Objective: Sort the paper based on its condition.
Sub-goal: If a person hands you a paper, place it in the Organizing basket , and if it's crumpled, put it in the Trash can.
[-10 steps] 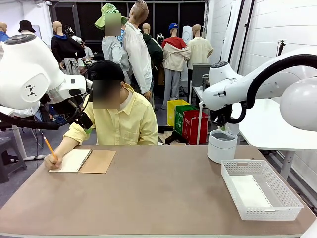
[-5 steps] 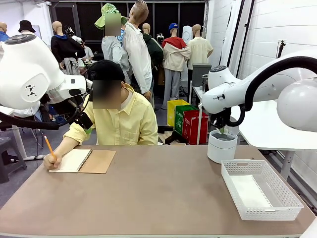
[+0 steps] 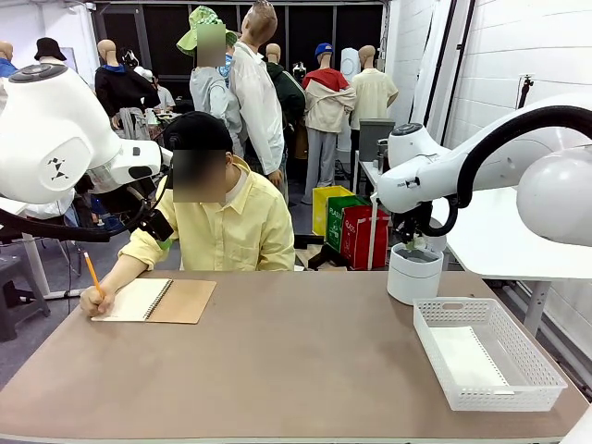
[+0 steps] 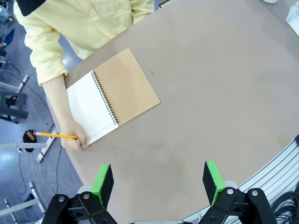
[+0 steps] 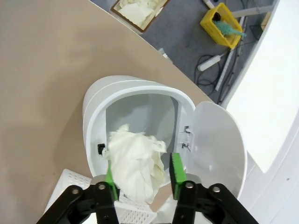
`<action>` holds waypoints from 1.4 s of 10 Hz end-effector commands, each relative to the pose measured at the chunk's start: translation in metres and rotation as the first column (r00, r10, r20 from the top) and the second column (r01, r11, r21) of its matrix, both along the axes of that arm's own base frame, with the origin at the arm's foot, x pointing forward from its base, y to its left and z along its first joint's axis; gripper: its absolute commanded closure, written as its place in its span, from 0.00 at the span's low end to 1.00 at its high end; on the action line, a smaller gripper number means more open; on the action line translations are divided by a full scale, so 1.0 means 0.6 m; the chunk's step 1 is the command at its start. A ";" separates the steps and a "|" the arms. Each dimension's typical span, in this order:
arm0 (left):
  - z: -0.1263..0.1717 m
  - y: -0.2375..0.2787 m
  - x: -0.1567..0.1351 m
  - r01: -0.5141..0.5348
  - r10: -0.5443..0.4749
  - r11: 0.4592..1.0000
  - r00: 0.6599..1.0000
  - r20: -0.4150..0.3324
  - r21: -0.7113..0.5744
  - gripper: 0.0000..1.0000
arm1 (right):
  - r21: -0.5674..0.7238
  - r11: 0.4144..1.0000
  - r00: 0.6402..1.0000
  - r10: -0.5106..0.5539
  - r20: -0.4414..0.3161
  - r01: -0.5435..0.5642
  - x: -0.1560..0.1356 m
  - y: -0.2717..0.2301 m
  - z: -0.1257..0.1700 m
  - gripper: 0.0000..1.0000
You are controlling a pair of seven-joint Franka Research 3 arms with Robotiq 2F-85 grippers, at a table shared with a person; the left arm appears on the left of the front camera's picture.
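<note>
Left gripper (image 4: pixel 159 184) hung wide open, empty, over the table (image 4: pixel 210 70). A flat sheet (image 3: pixel 467 356) lay in the white basket (image 3: pixel 532 365). Beyond, the right gripper (image 5: pixel 142 175) had dipped slightly lower over the white bin (image 5: pixel 93 116) — jaws now parted, crumpled wad (image 5: pixel 135 158) loose between them above its mouth. Far side — person's hand (image 3: pixel 95 299) at the notebook (image 3: pixel 157 301), hardly moved.

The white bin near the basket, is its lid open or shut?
Open: in the right wrist view the lid is swung aside from the bin, whose inside shows, with crumpled paper over the opening.
</note>
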State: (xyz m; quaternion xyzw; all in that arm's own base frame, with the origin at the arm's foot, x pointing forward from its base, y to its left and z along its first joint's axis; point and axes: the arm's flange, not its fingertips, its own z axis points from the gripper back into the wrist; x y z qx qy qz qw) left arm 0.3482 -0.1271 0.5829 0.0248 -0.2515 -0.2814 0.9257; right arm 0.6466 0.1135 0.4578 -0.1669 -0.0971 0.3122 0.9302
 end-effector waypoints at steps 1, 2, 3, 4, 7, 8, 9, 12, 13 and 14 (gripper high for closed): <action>0.000 0.001 0.001 0.004 -0.004 1.000 1.000 0.004 -0.003 0.00 | -0.026 1.000 0.999 -0.013 0.040 0.014 -0.006 0.008 -0.002 0.00; 0.000 0.001 0.001 0.004 -0.004 1.000 1.000 0.004 -0.003 0.00 | -0.028 0.999 0.999 -0.019 0.041 0.020 -0.007 0.008 0.000 0.00; 0.000 0.001 0.001 0.004 -0.004 1.000 1.000 0.004 -0.003 0.00 | -0.033 0.999 0.999 -0.023 0.040 0.025 -0.007 0.007 -0.001 0.00; 0.000 0.001 0.001 0.004 -0.004 1.000 1.000 0.004 -0.003 0.00 | -0.037 0.999 0.999 -0.031 0.039 0.032 -0.008 0.006 -0.001 0.00; 0.000 0.001 0.001 0.004 -0.004 1.000 1.000 0.004 -0.003 0.00 | -0.053 0.997 0.998 -0.063 0.023 0.064 -0.011 -0.006 -0.008 0.00; 0.000 0.001 0.001 0.004 -0.004 1.000 1.000 0.004 -0.003 0.00 | -0.058 0.996 0.997 -0.070 0.020 0.071 -0.012 -0.008 -0.009 0.00; 0.000 0.001 0.001 0.004 -0.004 1.000 1.000 0.004 -0.003 0.00 | -0.055 0.996 0.997 -0.076 0.013 0.076 -0.011 -0.007 -0.007 0.00; 0.000 0.001 0.001 0.004 -0.004 1.000 1.000 0.004 -0.003 0.00 | -0.053 0.992 0.994 -0.113 0.004 0.113 -0.007 -0.010 -0.007 0.00; 0.000 0.001 0.001 0.004 -0.004 1.000 1.000 0.004 -0.003 0.00 | -0.061 0.991 0.993 -0.122 0.004 0.122 -0.005 -0.012 -0.008 0.00; 0.000 0.001 0.001 0.004 -0.004 1.000 1.000 0.004 -0.003 0.00 | -0.073 0.989 0.991 -0.132 0.012 0.132 -0.003 -0.014 -0.010 0.00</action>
